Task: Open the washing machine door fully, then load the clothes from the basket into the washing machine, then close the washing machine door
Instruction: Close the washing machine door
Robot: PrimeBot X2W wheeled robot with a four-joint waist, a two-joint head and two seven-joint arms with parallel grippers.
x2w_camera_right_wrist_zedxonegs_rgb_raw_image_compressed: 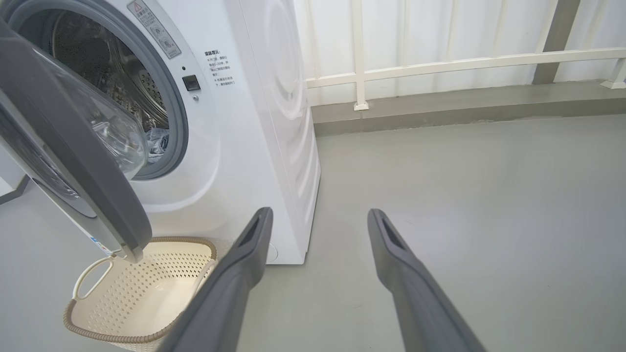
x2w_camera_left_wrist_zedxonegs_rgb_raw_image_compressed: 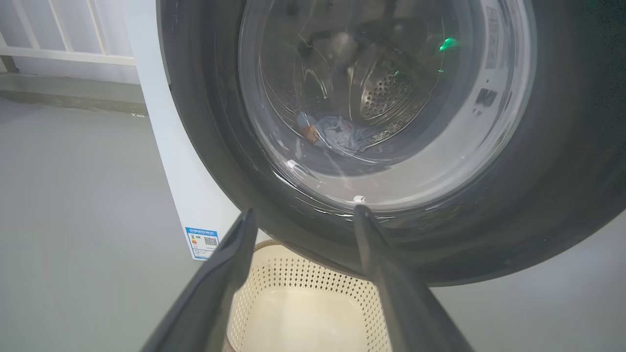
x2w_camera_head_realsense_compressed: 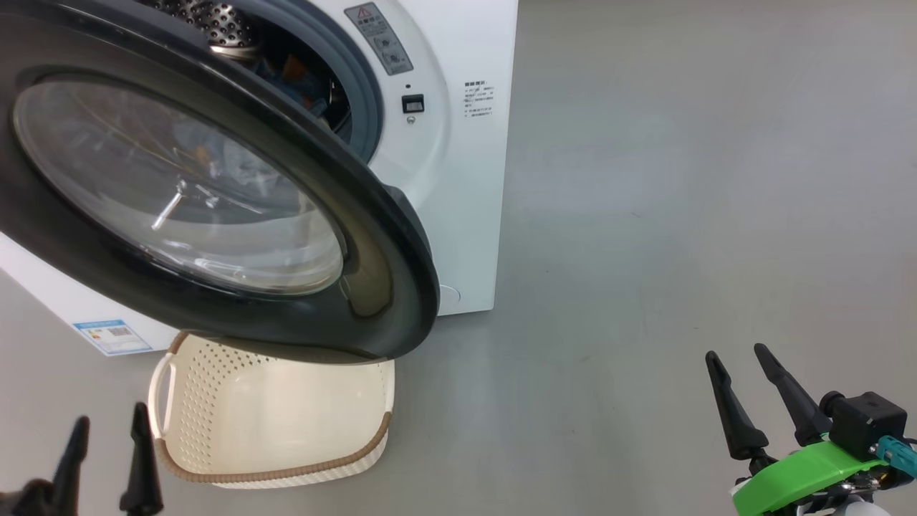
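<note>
Washing machine door (x2w_camera_head_realsense_compressed: pixel 186 186) is ajar, hinged on my left, its free edge swung out towards the camera and away from the gasket. Its black ring hangs over the rear part of the basket (x2w_camera_head_realsense_compressed: pixel 286 469) in head view. Clothes (x2w_camera_head_realsense_compressed: pixel 297 82) are inside the drum: blue fabric with orange bits shows through the gap past the door edge. Left wrist view shows the same pile through the door (x2w_camera_left_wrist_zedxonegs_rgb_raw_image_compressed: pixel 371 122) glass, clothes (x2w_camera_left_wrist_zedxonegs_rgb_raw_image_compressed: pixel 332 134) lying low in the drum. Right wrist view gets a sliver of them (x2w_camera_right_wrist_zedxonegs_rgb_raw_image_compressed: pixel 157 142) just behind the glass bowl of the door (x2w_camera_right_wrist_zedxonegs_rgb_raw_image_compressed: pixel 73 146). The basket sits on the floor (x2w_camera_head_realsense_compressed: pixel 680 179) right in front of the washing machine (x2w_camera_head_realsense_compressed: pixel 458 179). What I can see of its bottom is bare cream plastic; the back end is hidden by the door, so probably empty, can't confirm. Basket (x2w_camera_left_wrist_zedxonegs_rgb_raw_image_compressed: pixel 293 278) lies between the left fingers in that arm's wrist view, and at lower left, basket (x2w_camera_right_wrist_zedxonegs_rgb_raw_image_compressed: pixel 161 264), in the right one. Left gripper (x2w_camera_head_realsense_compressed: pixel 109 419) is low left, beside the basket's handle end, fingers spread, nothing held; same in its own view (x2w_camera_left_wrist_zedxonegs_rgb_raw_image_compressed: pixel 304 212), tips pointing at the door's lower ring but apart from it. Right gripper (x2w_camera_head_realsense_compressed: pixel 736 355) is well off to the right over bare floor, fingers parted and empty, also in its own view (x2w_camera_right_wrist_zedxonegs_rgb_raw_image_compressed: pixel 319 212). Blue label (x2w_camera_head_realsense_compressed: pixel 111 337) is low on the machine's front, left of the basket. White railing (x2w_camera_right_wrist_zedxonegs_rgb_raw_image_compressed: pixel 440 66) runs behind the machine (x2w_camera_right_wrist_zedxonegs_rgb_raw_image_compressed: pixel 244 146).
</note>
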